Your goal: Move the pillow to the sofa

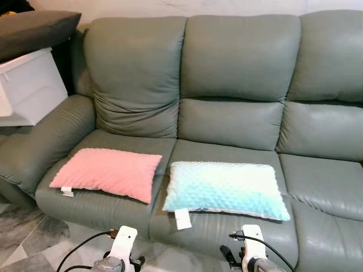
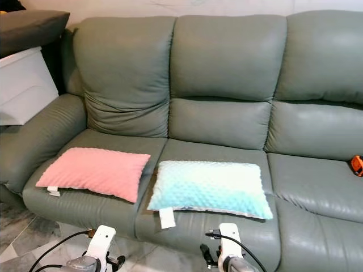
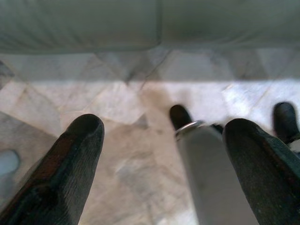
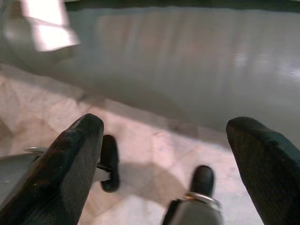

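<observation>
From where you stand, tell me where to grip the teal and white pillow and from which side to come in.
Grip the near long edge of the teal and white pillow, close to its white tag. It lies flat on the sofa seat, that edge nearest the front. Come from the front, probably with the right gripper, open and low before the sofa.

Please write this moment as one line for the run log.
pink pillow: on sofa | teal pillow: on sofa | left gripper: open | right gripper: open

Home living room, green leather sofa (image 1: 238, 107), marble floor (image 3: 131, 117)
</observation>
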`<state>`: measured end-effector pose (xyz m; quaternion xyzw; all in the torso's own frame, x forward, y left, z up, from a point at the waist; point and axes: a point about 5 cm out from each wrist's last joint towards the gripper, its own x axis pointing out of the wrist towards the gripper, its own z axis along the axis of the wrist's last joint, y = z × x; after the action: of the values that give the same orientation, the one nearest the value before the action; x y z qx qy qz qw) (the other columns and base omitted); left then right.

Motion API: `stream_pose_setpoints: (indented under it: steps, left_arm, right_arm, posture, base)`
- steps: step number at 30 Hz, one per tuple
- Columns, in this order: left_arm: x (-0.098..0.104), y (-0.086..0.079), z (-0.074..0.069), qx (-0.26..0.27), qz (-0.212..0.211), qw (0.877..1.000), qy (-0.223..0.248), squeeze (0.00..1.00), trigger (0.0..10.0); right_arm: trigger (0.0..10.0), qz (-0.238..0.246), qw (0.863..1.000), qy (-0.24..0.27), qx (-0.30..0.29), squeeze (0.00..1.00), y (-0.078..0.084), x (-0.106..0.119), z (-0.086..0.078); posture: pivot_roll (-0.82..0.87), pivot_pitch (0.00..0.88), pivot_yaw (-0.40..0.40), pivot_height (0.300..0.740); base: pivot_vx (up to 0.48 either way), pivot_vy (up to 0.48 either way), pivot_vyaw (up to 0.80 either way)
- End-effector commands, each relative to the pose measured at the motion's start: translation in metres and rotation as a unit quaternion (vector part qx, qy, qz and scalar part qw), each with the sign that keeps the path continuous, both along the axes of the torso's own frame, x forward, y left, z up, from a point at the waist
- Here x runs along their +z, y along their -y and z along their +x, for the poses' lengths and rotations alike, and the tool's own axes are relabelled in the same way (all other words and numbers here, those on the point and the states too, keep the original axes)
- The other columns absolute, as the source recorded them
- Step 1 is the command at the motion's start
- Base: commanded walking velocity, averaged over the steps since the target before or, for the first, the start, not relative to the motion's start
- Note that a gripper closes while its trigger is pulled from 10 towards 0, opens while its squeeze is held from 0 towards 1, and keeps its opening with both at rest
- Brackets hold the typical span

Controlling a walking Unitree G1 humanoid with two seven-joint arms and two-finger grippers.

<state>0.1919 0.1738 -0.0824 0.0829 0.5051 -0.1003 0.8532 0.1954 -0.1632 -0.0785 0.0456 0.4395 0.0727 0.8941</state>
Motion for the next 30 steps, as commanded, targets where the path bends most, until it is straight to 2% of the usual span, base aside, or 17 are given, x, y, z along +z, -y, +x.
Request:
stream_pose_setpoints:
  steps: [1, 14, 17, 30]
  left_arm:
    - [0.001, -0.007, 0.000, -0.006, 0.017, 1.000, 0.000, 0.00, 10.0]
    - [0.005, -0.006, 0.008, -0.033, 0.025, 0.999, 0.008, 0.00, 10.0]
    - [0.006, -0.005, 0.011, -0.044, 0.026, 0.999, 0.011, 0.00, 10.0]
    - [0.005, -0.008, 0.007, -0.051, 0.031, 0.998, 0.010, 0.00, 10.0]
  right_arm:
    - [10.0, 0.009, 1.000, -0.001, 0.011, 0.00, -0.008, 0.000, 0.000]
    - [10.0, 0.011, 1.000, -0.001, 0.014, 0.00, -0.011, 0.000, 0.000]
    - [10.0, 0.012, 1.000, -0.002, 0.013, 0.00, -0.011, -0.001, 0.000]
    - [10.0, 0.016, 1.000, -0.005, 0.013, 0.00, -0.013, -0.001, -0.002]
  posture:
    - [-0.21, 0.000, 0.096, 0.740]
    - [-0.21, 0.000, 0.104, 0.740]
    - [-0.21, 0.000, 0.105, 0.740]
    - [-0.21, 0.000, 0.106, 0.740]
  base:
    - [0.000, 0.472, 0.00]
    - [0.000, 0.470, 0.00]
    - [0.000, 0.000, 0.00]
    - [0.000, 0.000, 0.00]
